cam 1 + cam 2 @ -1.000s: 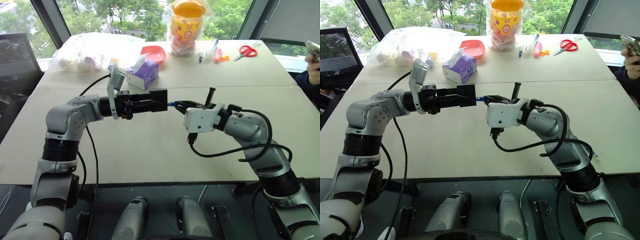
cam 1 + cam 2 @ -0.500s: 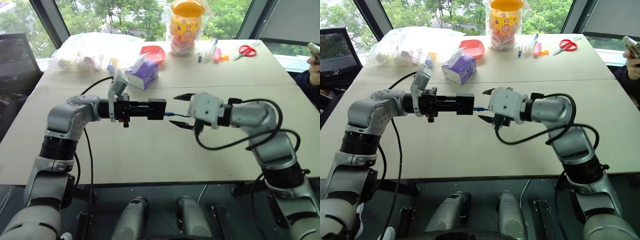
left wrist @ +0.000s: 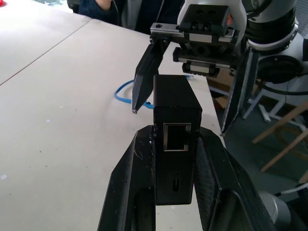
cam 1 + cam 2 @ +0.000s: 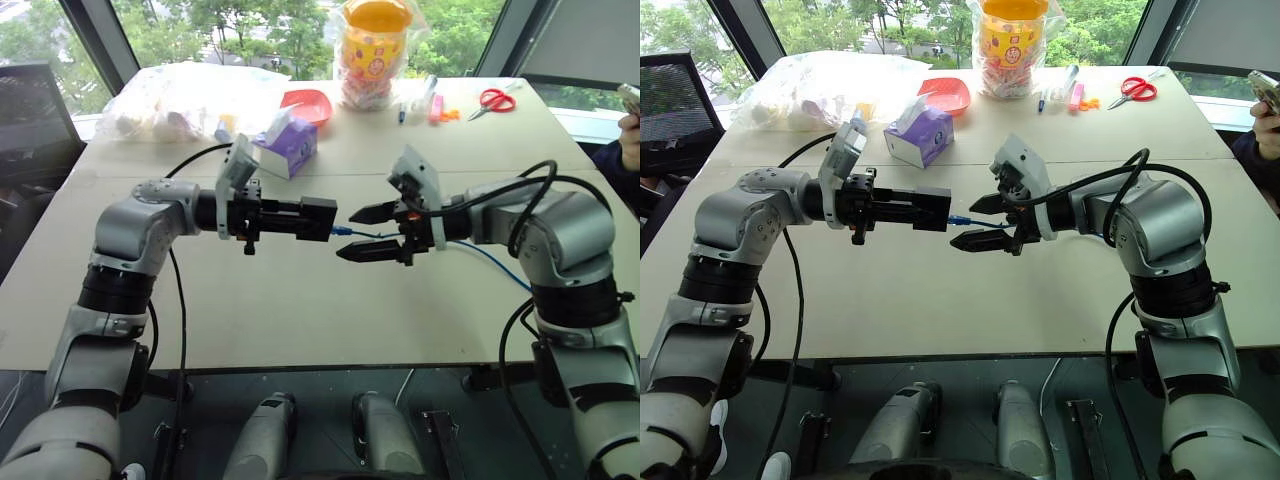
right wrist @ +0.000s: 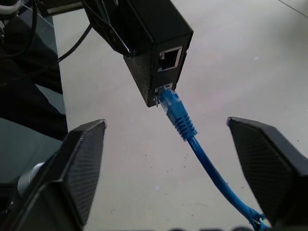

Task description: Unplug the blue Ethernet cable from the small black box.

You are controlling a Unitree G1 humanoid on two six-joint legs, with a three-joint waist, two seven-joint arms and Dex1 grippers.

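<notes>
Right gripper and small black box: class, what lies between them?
In the right wrist view, the blue Ethernet cable, plugged into the small black box, runs between the open right gripper fingers over bare table.

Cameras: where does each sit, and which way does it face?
Head eyes: above, looking down on table, both arms.
Left wrist: along left hand, shut on small black box; faces open right hand.
Right wrist: between its fingers, at blue Ethernet cable.
Shared: the box, cable plugged in.

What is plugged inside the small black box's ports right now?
The blue Ethernet cable sits in the lower port of the small black box, its plug tip hidden inside. The port above is empty. The left claw grips the box, covering its sides.
</notes>
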